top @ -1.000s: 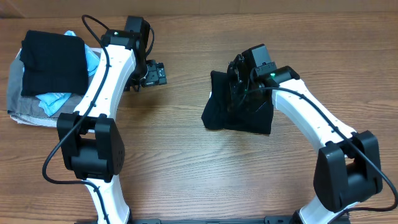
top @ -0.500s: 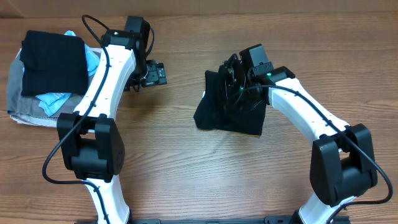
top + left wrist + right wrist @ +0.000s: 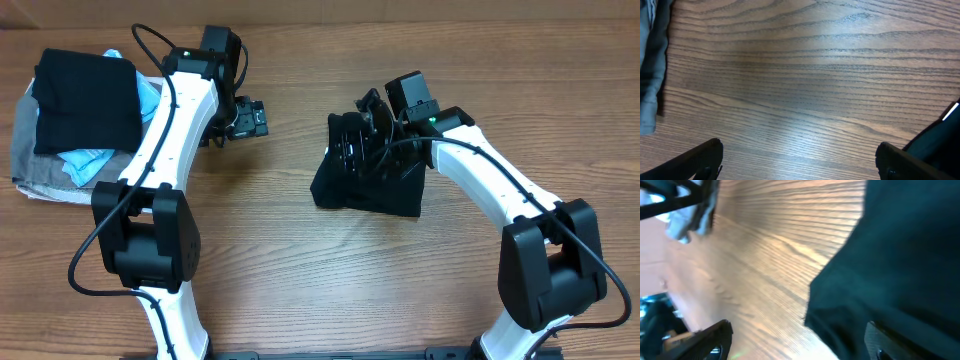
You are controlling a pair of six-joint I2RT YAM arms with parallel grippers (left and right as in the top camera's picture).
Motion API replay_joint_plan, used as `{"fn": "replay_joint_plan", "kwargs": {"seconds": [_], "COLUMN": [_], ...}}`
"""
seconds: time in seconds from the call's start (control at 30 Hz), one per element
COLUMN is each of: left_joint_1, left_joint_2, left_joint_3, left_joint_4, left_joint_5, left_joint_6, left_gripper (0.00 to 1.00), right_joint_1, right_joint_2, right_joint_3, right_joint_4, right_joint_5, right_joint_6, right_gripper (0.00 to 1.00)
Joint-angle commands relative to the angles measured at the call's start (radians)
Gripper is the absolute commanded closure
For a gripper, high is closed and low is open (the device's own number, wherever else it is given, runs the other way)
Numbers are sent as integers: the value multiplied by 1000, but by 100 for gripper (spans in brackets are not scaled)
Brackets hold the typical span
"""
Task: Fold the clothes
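Note:
The clothes, a black T-shirt [image 3: 368,190], lie bunched in a rough folded square at the table's middle. My right gripper [image 3: 350,145] hangs over the shirt's upper left edge with its jaws spread wide. In the right wrist view the right gripper [image 3: 799,330] is open: one finger is over bare wood, the other over the dark fabric [image 3: 900,255], and nothing is pinched. My left gripper [image 3: 250,120] stands open above bare wood left of the shirt. In its own view, the left gripper [image 3: 800,152] has only table between the fingers.
A pile of folded garments sits at the far left: a black one [image 3: 85,95] on top, light-blue cloth [image 3: 85,160] and a grey one [image 3: 40,172] under it. Grey cloth [image 3: 650,65] edges the left wrist view. Both arm bases stand at the front edge.
My right gripper has dragged the black T-shirt a little to the left, then opened and let go of the fabric. The left arm has not moved.

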Motion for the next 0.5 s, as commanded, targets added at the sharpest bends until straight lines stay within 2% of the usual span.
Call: {"fn": "replay_joint_plan", "kwargs": {"seconds": [0.0, 0.03, 0.13, 0.17, 0.47], "left_joint_1": [0, 0, 0, 0, 0], "left_joint_2": [-4, -4, -4, -4, -4], "left_joint_3": [-5, -5, -5, -5, -5], "left_joint_4": [0, 0, 0, 0, 0], "left_joint_5": [-6, -6, -6, -6, -6], "left_joint_6": [-10, -10, -10, -10, -10], "left_gripper": [0, 0, 0, 0, 0], "right_joint_1": [-35, -44, -51, -51, 28], "right_joint_2": [0, 0, 0, 0, 3], "right_joint_3": [2, 1, 0, 0, -2], "right_joint_4": [3, 2, -4, -5, -2], "right_joint_5": [-89, -95, -100, -100, -38], "right_joint_6": [-13, -6, -4, -4, 0], "right_gripper": [24, 34, 89, 96, 96]}}
